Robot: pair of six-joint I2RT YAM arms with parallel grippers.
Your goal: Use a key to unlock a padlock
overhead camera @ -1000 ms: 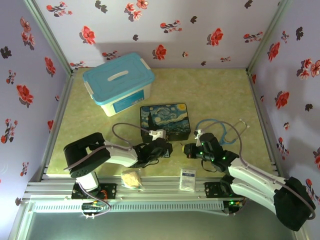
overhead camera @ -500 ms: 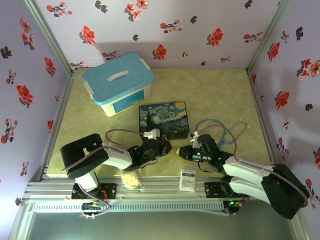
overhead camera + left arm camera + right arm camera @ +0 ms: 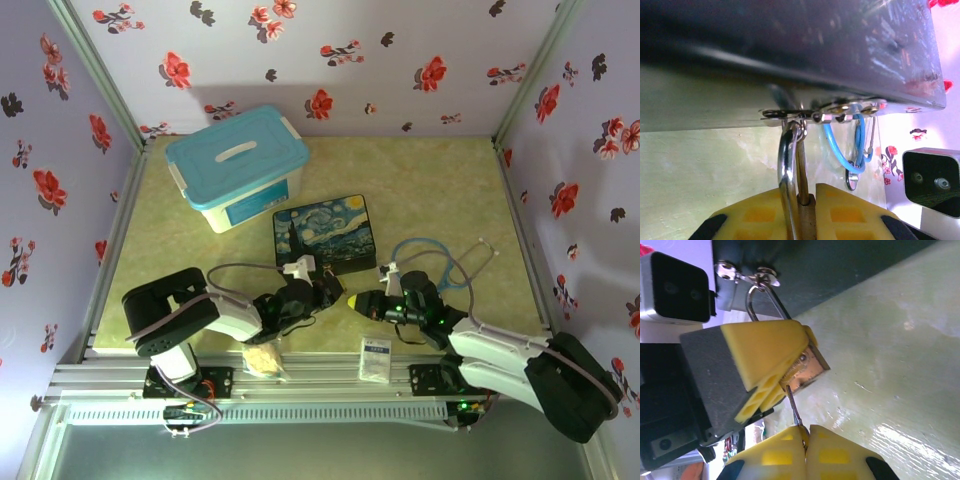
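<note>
The small brass padlock (image 3: 808, 216) sits clamped between the yellow pads of my left gripper (image 3: 807, 202), which is shut on it. Its silver shackle (image 3: 785, 165) runs through the hasp (image 3: 790, 113) of the painted tin box (image 3: 325, 235). In the right wrist view the padlock's body (image 3: 809, 370) sticks out from under the left gripper's pad (image 3: 767, 352). My right gripper (image 3: 806, 432) is shut on the thin key (image 3: 793, 407), whose tip touches the padlock's bottom face. I cannot tell whether it is in the keyhole. From above, left gripper (image 3: 334, 296) and right gripper (image 3: 362, 303) meet tip to tip.
A white box with a blue lid (image 3: 238, 165) stands at the back left. A loop of blue tubing (image 3: 440, 262) lies right of the tin box. A small white packet (image 3: 376, 358) and a pale crumpled lump (image 3: 264, 357) lie at the table's near edge.
The right gripper has moved left with the key up to the left gripper. The tin box has slid and turned slightly to the left. Both grips are unchanged.
</note>
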